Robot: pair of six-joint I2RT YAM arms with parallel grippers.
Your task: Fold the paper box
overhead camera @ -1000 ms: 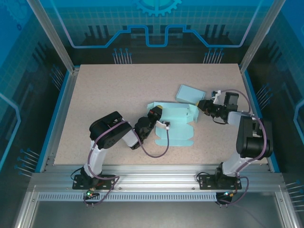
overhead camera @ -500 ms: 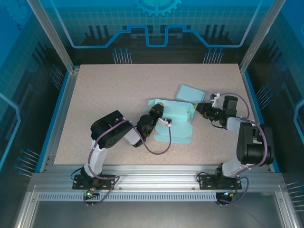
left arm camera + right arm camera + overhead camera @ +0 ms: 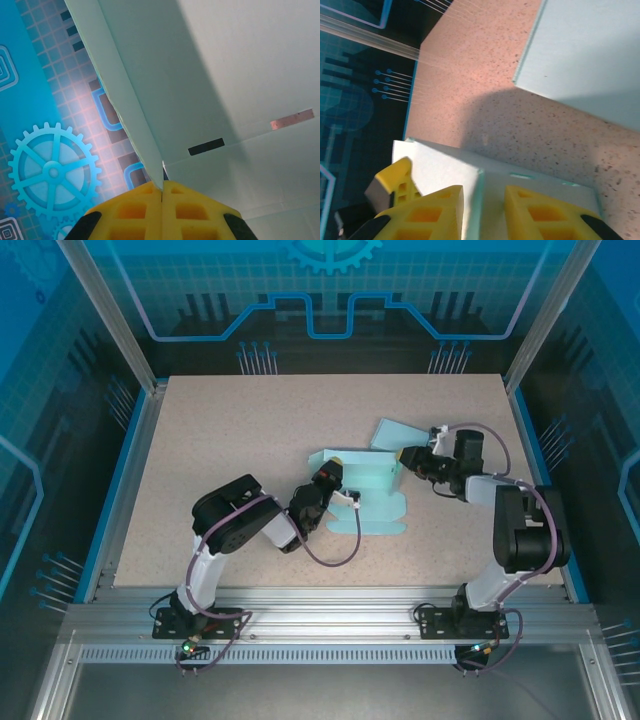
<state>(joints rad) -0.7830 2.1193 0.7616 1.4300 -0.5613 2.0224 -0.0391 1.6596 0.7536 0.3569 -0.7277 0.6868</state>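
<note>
Speckled tan tabletop, both arms reaching in from its near edge. Just right of its centre, the pale teal box: half folded, flat sheet toward the near edge, one wall raised along the far side. Beyond it, toward the far right corner, a separate teal panel lying flat, a strip of bare tabletop between the two in the right wrist view. At the box's left end, left fingers pressed together, pinching a thin raised paper edge between the yellow tips. At the box's right end, right fingers apart, set astride the top edge of a wall, a gap on either side, not clamped.
</note>
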